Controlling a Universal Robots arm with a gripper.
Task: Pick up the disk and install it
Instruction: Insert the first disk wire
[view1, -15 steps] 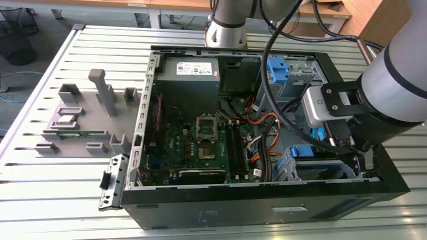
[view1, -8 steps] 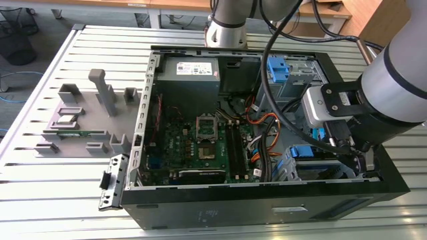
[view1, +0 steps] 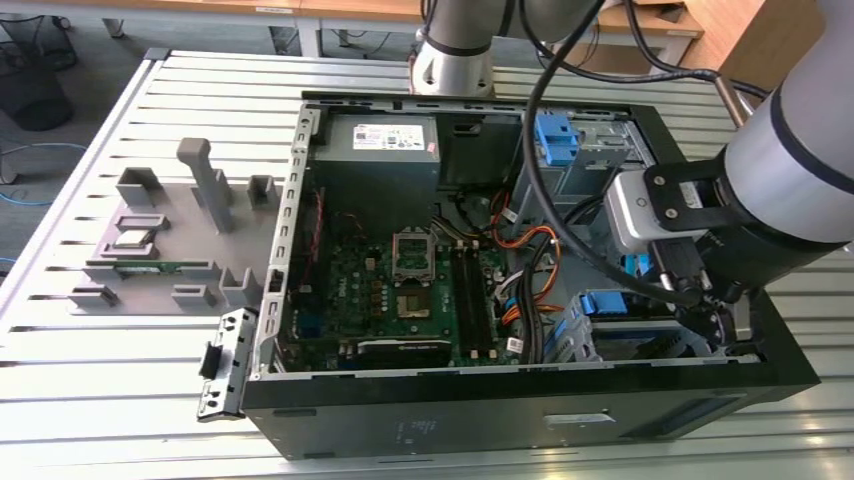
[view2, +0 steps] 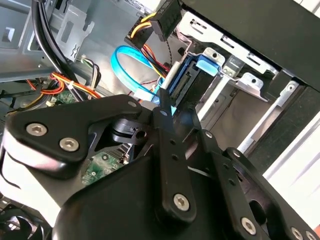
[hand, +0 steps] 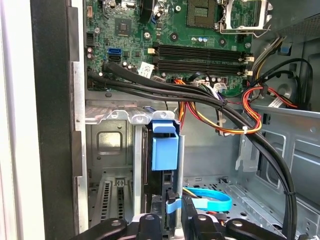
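The disk (hand: 163, 150) stands on edge in the metal drive cage (hand: 117, 117) at the case's front corner, its blue bracket tab facing the first wrist view. My gripper (hand: 171, 220) is part open at the disk's near end. In the second wrist view a finger (view2: 163, 107) lies against the disk (view2: 192, 82) and its blue bracket. In the exterior view the gripper (view1: 697, 305) reaches down into the open computer case (view1: 534, 395) beside the disk (view1: 617, 303), at the exterior view's right.
Black and orange cable bundles (hand: 210, 102) and a light-blue data cable (hand: 212, 200) lie close to the cage. The motherboard (view1: 400, 270) covers part of the case floor. A second blue bracket (view1: 554, 135) sits in the far bay. A grey fixture (view1: 174, 235) stands at the exterior view's left.
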